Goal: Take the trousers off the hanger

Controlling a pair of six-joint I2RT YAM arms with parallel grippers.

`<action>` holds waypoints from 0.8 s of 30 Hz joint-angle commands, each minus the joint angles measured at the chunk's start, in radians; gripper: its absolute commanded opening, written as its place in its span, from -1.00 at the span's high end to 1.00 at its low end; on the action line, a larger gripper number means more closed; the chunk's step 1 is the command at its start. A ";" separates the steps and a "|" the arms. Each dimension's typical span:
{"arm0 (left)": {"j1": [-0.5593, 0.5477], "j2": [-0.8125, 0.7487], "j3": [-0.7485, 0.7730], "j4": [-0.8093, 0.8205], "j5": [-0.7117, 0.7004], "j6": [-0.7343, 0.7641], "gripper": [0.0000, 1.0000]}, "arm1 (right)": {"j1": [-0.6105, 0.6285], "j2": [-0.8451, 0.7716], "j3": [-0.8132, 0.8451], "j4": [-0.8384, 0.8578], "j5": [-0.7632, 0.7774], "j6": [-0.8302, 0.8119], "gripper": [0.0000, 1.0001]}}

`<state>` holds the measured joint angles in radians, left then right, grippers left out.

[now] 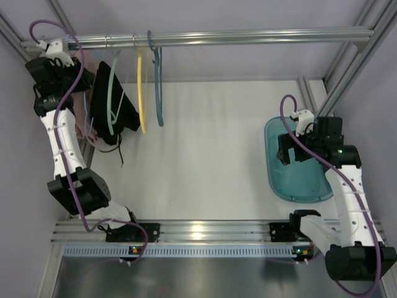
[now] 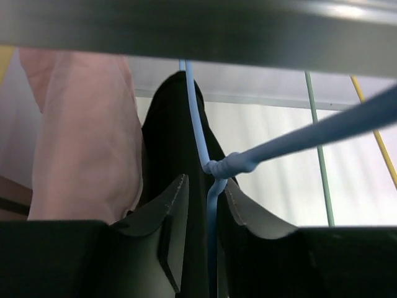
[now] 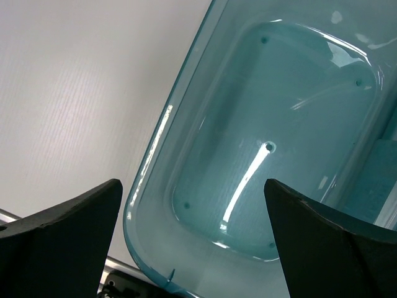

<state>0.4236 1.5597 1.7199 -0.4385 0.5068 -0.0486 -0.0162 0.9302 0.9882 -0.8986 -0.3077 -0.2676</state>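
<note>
The black trousers (image 1: 121, 115) hang under the rail at the back left, with thin drawstrings dangling below them. In the left wrist view the trousers (image 2: 167, 136) sit behind the thin sky-blue hanger (image 2: 197, 124). The hanger's stem runs down between the fingers of my left gripper (image 2: 205, 183). The jaws stand a narrow gap apart on either side of the stem. The right finger (image 2: 248, 217) is at the wire and the left finger (image 2: 167, 211) is slightly off it. My left gripper (image 1: 80, 62) is up by the rail. My right gripper (image 1: 286, 149) is wide open and empty.
A metal rail (image 1: 217, 38) carries a pink garment (image 2: 80, 136), a pale green hanger (image 1: 111, 93), a yellow hanger (image 1: 141, 93) and a teal-blue hanger (image 1: 158, 87). A teal tray (image 1: 291, 180) lies on the white table under my right gripper and fills the right wrist view (image 3: 279, 124).
</note>
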 commanded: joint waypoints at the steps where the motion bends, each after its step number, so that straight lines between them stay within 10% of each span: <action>1: -0.003 -0.039 -0.036 0.103 0.024 -0.034 0.40 | -0.011 0.001 0.009 0.061 -0.001 0.011 -0.99; 6: -0.003 -0.093 -0.085 0.182 0.009 -0.072 1.00 | -0.011 -0.016 -0.003 0.058 -0.001 0.011 -0.99; 24: -0.002 -0.257 -0.404 0.869 -0.017 -0.302 1.00 | -0.011 -0.063 -0.020 0.052 0.024 -0.005 -0.99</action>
<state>0.4183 1.3567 1.2903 0.1028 0.4576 -0.2974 -0.0162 0.8898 0.9733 -0.8791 -0.2970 -0.2665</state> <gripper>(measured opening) 0.066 0.993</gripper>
